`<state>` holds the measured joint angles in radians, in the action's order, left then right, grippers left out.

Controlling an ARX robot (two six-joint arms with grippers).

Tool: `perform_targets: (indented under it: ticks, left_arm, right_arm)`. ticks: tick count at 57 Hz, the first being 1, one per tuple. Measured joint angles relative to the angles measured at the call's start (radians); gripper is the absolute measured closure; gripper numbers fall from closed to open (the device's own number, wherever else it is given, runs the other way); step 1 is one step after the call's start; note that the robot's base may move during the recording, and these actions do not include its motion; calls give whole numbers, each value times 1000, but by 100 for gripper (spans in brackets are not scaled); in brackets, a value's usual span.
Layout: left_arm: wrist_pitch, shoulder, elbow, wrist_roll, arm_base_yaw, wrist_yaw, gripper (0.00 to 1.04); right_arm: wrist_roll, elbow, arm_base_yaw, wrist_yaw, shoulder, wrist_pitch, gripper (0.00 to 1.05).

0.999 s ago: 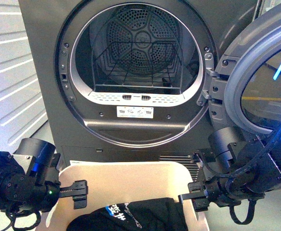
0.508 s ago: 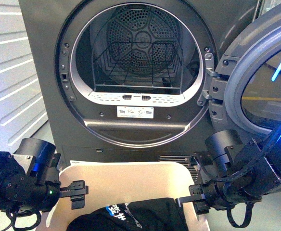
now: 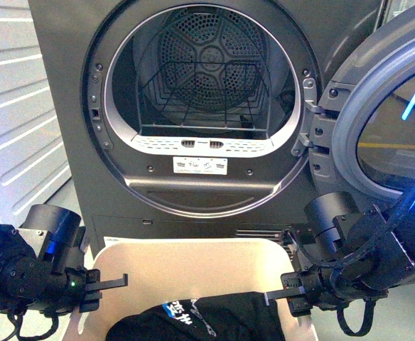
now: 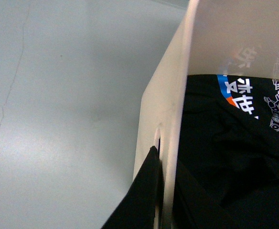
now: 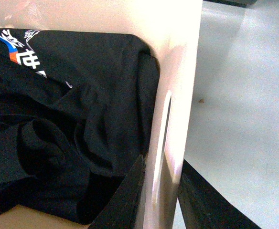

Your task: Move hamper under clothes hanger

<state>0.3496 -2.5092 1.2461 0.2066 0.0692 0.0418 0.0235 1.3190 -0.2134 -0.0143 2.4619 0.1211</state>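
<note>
The beige hamper [image 3: 193, 266] stands on the floor at the bottom of the front view, just in front of the dryer. It holds a black garment [image 3: 193, 320] with blue and white print. My left gripper [image 3: 97, 288] is shut on the hamper's left wall [image 4: 170, 114]. My right gripper [image 3: 287, 295] is shut on the hamper's right wall [image 5: 177, 81], by the handle slot [image 5: 161, 138]. The black garment also shows in the left wrist view [image 4: 235, 152] and the right wrist view [image 5: 68, 124]. The clothes hanger is out of view.
A dark grey dryer [image 3: 200, 106] fills the view ahead with its round drum open. Its door [image 3: 385, 106] hangs open at the right. A white panelled wall [image 3: 15, 106] is at the left. Pale grey floor [image 4: 63, 105] lies beside the hamper.
My left gripper has kept hold of the hamper's left wall. The hamper has shifted slightly to the right. The right gripper holds nearly still.
</note>
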Motion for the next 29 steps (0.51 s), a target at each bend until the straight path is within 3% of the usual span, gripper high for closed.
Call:
perform_targets:
  ticks: [8,29]
  left_arm:
    - [0,2,-4,-2,4,1,100]
    - [-10,20,-23,-1,4,0,100]
  right_arm:
    - [11,0,5,4,1,5,102]
    - [27,0,5,5,0,8,102]
